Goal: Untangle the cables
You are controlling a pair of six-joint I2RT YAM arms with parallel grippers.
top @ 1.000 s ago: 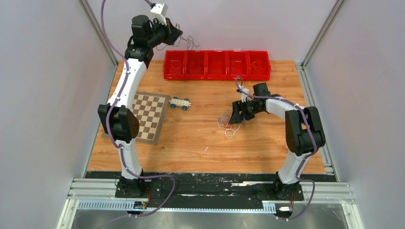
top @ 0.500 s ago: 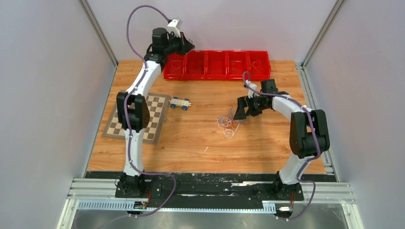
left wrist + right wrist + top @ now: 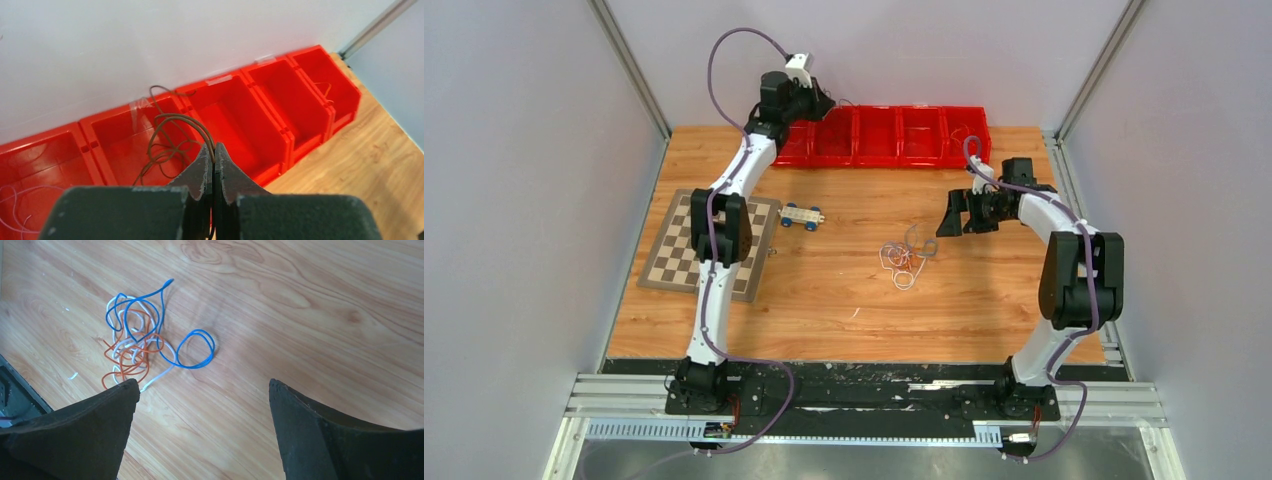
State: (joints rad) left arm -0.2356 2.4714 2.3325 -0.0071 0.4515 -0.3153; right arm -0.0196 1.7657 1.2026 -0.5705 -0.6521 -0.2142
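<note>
Cables are lying in a small tangle on the table, a little right of its middle, as the overhead view is showing. My right gripper is hovering just to the tangle's right, toward the right edge and apart from the strands. Bare wood is lying open along the whole near edge, and also between the tangle and the toy car. The car is standing beside the chessboard near the left edge. My left gripper is reaching over the row of red bins lining the far edge, near the row's left end.

Through my left wrist camera, I am pressing my fingers together on a dark cable. Its loops are drooping over the second bin from the left, close to the back wall. A pale thin cable is lying in the bin at the left end.

Through my right wrist camera, my fingers are standing spread wide and holding nothing, with open wood between them. The blue, orange-red and white strands are lying knotted together just ahead of my left finger. A blue loop is sticking out toward the open side.
</note>
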